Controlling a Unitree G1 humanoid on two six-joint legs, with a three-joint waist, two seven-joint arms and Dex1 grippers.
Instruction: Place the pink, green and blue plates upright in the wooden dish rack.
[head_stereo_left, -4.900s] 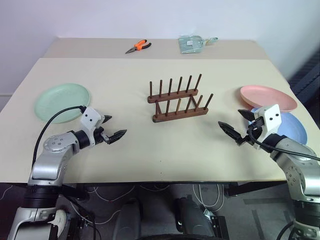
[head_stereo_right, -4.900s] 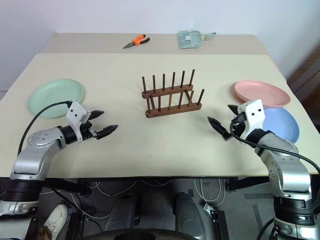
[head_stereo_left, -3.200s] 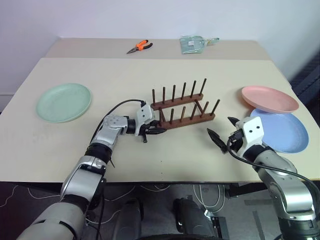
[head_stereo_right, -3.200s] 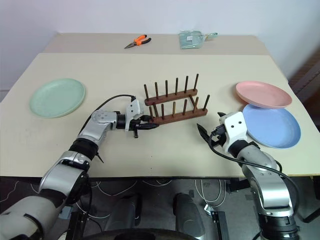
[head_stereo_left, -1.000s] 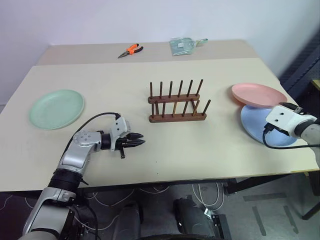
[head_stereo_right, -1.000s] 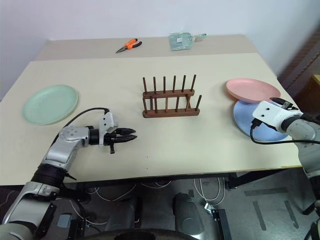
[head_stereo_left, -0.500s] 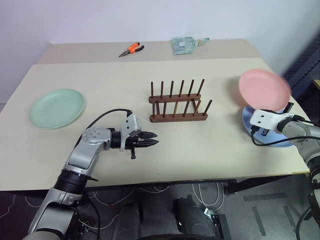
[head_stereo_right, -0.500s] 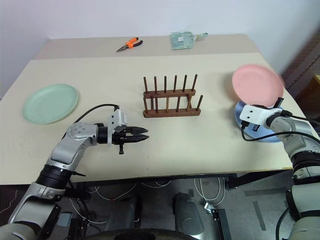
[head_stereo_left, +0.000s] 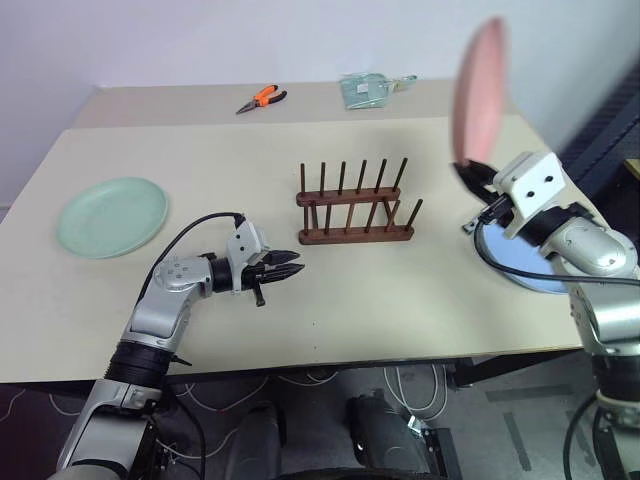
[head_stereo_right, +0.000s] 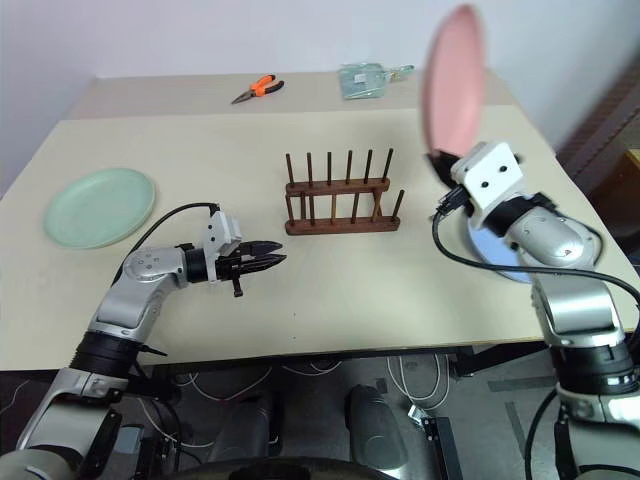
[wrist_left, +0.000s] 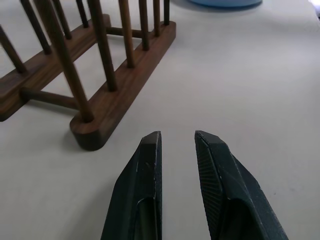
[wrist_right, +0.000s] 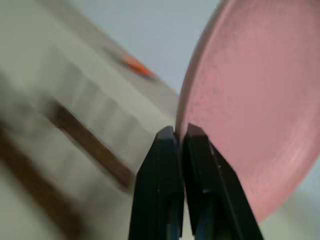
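A wide beige table (head_stereo_left: 330, 290) stands against a plain pale wall, with a second, narrower table section butted to its far edge. The small dark brown wooden dish rack (head_stereo_left: 356, 208), two rails of upright pegs, sits near the middle of the table and holds no plates. Well to its left, near the table's left edge, the pale mint green round plate (head_stereo_left: 111, 216) lies flat. To the rack's right, the right gripper (head_stereo_left: 466, 172) has its jaws clamped on the rim of the salmon pink round plate (head_stereo_right: 453, 76), held high in the air, nearly on edge. Under that arm, by the right edge, the light blue round plate (head_stereo_right: 488, 246) lies flat, partly hidden. The left gripper (head_stereo_left: 292, 266) hovers just in front of the rack's left end, jaws slightly apart, holding nothing. Beyond the rack, on the far section, lie orange-handled pliers (head_stereo_left: 260, 98) and a clear packet (head_stereo_left: 371, 86). The table's front strip and the stretch between the rack and the green plate lie bare.
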